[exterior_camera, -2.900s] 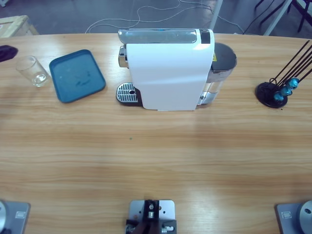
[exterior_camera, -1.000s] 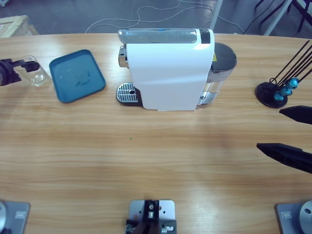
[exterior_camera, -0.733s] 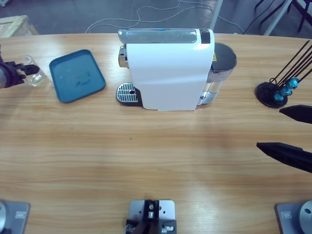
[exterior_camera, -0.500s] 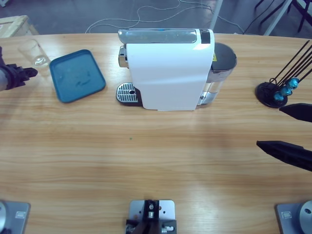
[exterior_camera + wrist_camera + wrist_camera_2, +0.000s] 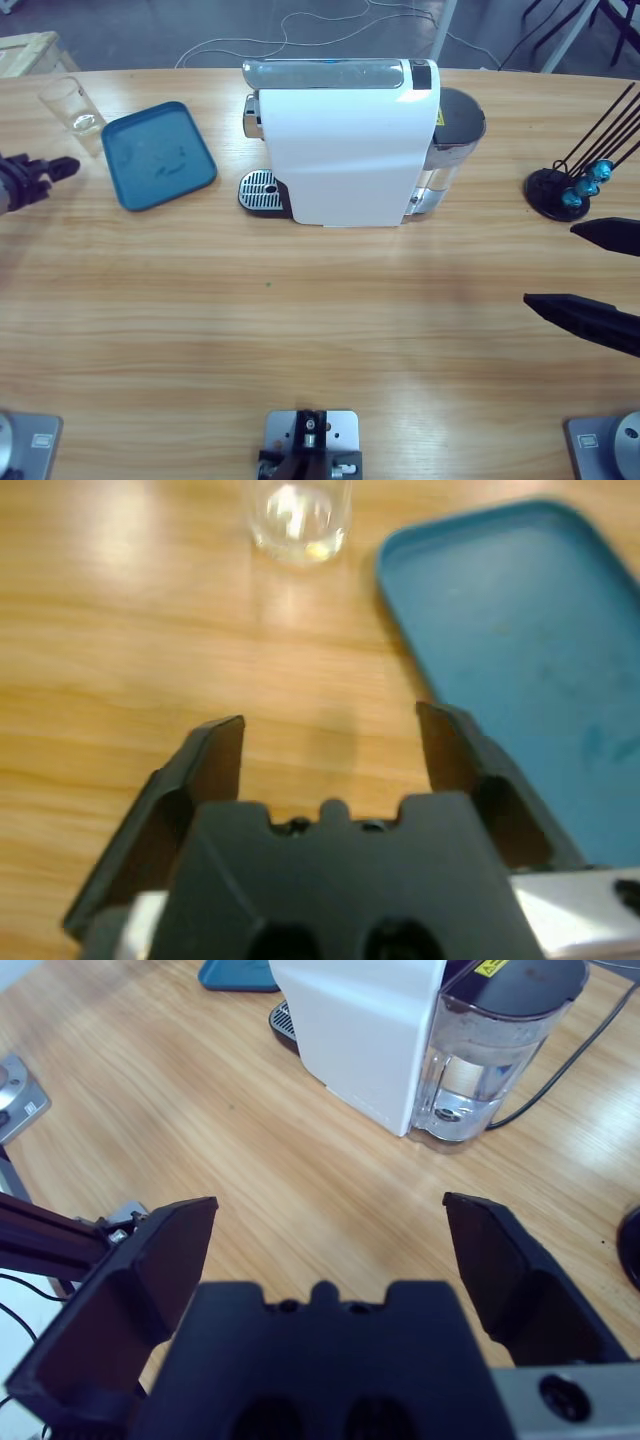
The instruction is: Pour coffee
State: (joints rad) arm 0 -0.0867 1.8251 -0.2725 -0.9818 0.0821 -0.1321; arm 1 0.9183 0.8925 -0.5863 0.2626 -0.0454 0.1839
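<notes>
While its two black jaws stand apart with nothing between them, the left hand [image 5: 50, 171] sits at the left edge of the high view, over bare worktop [image 5: 300, 330] just left of the blue tray [image 5: 158, 156]. In the left wrist view that hand [image 5: 330, 730] points toward a small clear glass [image 5: 297, 515] at the top of the frame, with the tray [image 5: 520, 640] filling the right side. The glass [image 5: 72, 106] stands upright in the upper left of the high view, just beside the tray's upper left corner and apart from the hand; whether it holds any coffee I cannot tell. The right hand [image 5: 590, 270] enters at the right edge of the high view, jaws wide apart and empty. The right wrist view looks along this hand [image 5: 330, 1230] to the white coffee machine [image 5: 360, 1020] and its clear water tank [image 5: 490, 1050]. The machine [image 5: 345, 140] stands at upper centre, its drip grate [image 5: 260, 188] bare. A black capsule stand [image 5: 565, 190] with blue capsules [image 5: 588, 180] is at the right.
</notes>
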